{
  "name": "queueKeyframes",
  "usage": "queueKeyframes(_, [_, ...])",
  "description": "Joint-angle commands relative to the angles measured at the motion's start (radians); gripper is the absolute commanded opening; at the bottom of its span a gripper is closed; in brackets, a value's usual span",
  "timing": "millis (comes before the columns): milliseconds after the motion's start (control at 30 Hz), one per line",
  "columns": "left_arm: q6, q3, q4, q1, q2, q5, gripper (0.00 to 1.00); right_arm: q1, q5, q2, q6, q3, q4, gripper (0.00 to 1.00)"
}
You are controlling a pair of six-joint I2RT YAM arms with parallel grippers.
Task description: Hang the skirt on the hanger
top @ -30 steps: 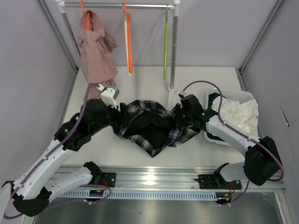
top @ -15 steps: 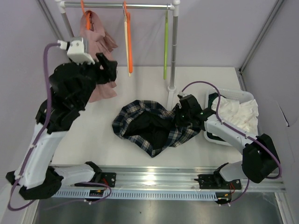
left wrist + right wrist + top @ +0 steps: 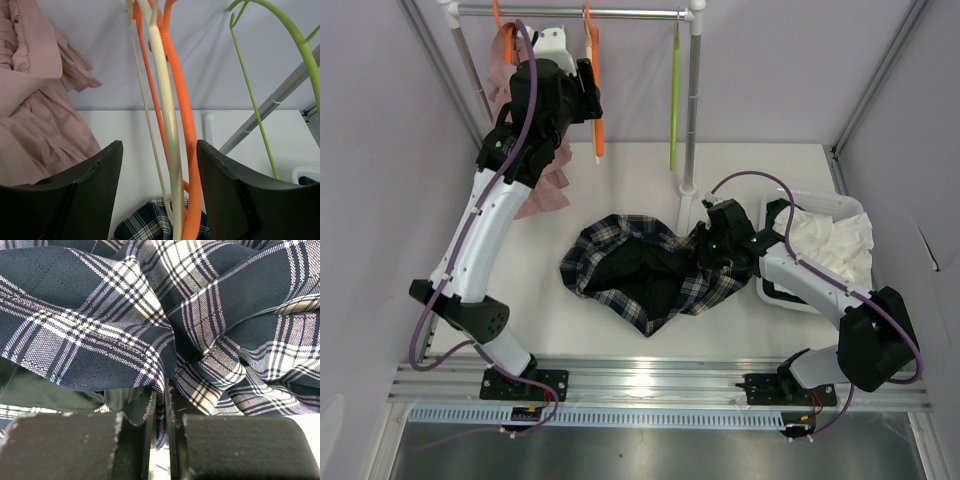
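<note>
Left wrist view: part-open left gripper (image 3: 159, 146) straddles the likely stiff, light hanger (image 3: 167, 125), best gripped mid-shoulder; right gripper (image 3: 160, 396) pinches the limp skirt (image 3: 90, 305).

Left fingers (image 3: 80, 200) apart, arm (image 3: 485, 215) raised — right fingers (image 3: 75, 447) pinched together

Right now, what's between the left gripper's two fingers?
The cream hanger and an orange hanger hang between the open left gripper's fingers, in the left wrist view.

L hand (image 3: 159, 150) left skirt (image 3: 640, 265), up at hanger (image 3: 166, 110).
</note>
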Motion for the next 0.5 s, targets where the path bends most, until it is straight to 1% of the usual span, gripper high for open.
queueKeyframes(0, [0.021,0.089,0.006,0.010,0.012,0.040,0.66,-0.011,-0.012,-0.015,-0.016,0.030,0.007,0.02])
queueKeyframes(267, [0.015,0.098,-0.011,0.020,0.058,0.039,0.65,-0.016,-0.018,-0.014,-0.019,0.022,0.012,0.02])
queueKeyframes(467, [0.004,0.081,0.017,0.036,0.044,0.062,0.65,-0.019,-0.023,-0.018,-0.027,0.013,0.009,0.02])
